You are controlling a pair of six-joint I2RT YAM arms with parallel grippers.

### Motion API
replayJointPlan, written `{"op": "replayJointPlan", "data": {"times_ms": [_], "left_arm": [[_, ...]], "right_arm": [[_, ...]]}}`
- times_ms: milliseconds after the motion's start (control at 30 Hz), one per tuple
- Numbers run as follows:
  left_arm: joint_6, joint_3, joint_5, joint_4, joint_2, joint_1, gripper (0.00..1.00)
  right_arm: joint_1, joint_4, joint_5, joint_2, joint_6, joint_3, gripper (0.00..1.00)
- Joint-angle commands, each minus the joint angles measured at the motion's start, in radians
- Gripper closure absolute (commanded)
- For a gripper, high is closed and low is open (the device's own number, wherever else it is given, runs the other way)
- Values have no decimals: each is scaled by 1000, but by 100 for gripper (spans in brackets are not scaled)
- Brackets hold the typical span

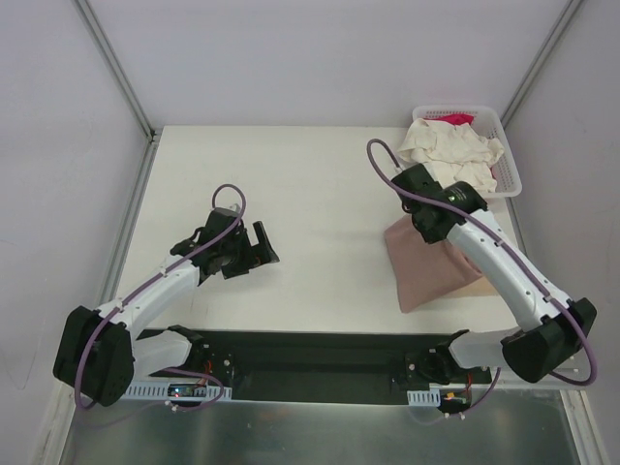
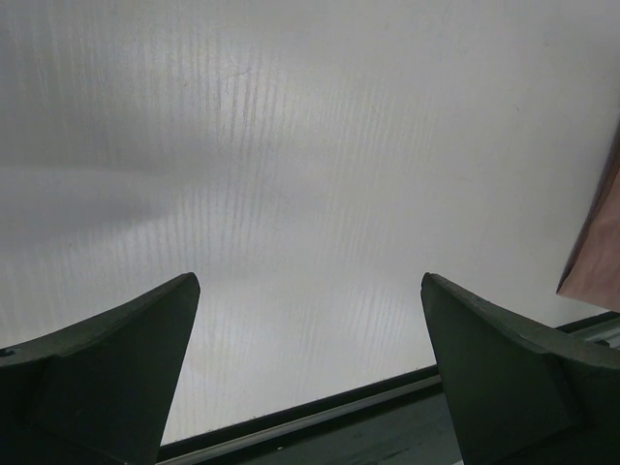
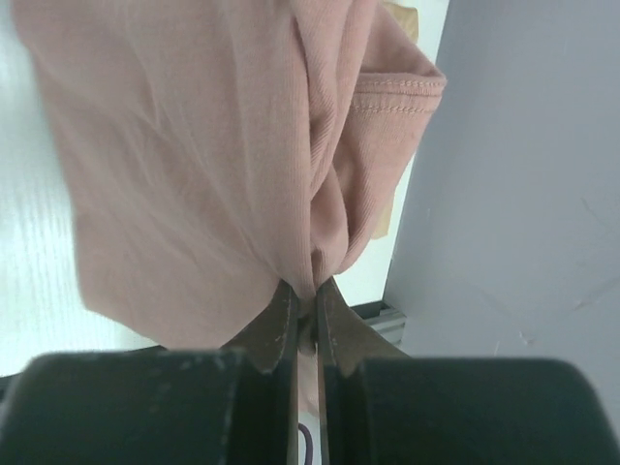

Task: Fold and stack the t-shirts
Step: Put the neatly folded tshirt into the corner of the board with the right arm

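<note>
**Right hand pinching pink tee, left hand free**

Your left hand [image 2: 310,291] hovers over the white worktop [image 1: 320,184], fingers spread wide and holding nothing. Your right hand [image 3: 308,295] is clamped on a bunched fold of the dusty-pink soft cloth t-shirt [image 1: 431,276], which lies on the worktop's right side. Beyond it, crumpled cream t-shirt cloth [image 1: 450,147] and a magenta t-shirt [image 1: 451,117] sit in the white slatted plastic basket [image 1: 511,179] at the far right corner.

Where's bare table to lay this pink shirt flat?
Bare white table lies between the open left gripper and the dusty-pink cloth t-shirt in the right gripper. Crowded far right: white slatted plastic basket of crumpled cream t-shirts.
</note>
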Motion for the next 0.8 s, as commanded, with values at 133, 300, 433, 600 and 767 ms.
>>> {"op": "replayJointPlan", "data": {"times_ms": [133, 300, 433, 600, 767], "left_arm": [[29, 42, -9, 6, 14, -1, 1], [23, 43, -9, 5, 16, -1, 1], [23, 48, -9, 6, 26, -1, 1], [24, 54, -8, 6, 42, -1, 1], [37, 71, -8, 8, 72, -1, 1]], "right_arm": [[-42, -30, -99, -100, -75, 122, 99], [-93, -53, -133, -108, -76, 142, 99], [-145, -46, -153, -92, -105, 129, 99], [-275, -13, -118, -37, -145, 101, 99], [-405, 94, -160, 27, -240, 83, 99]]}}
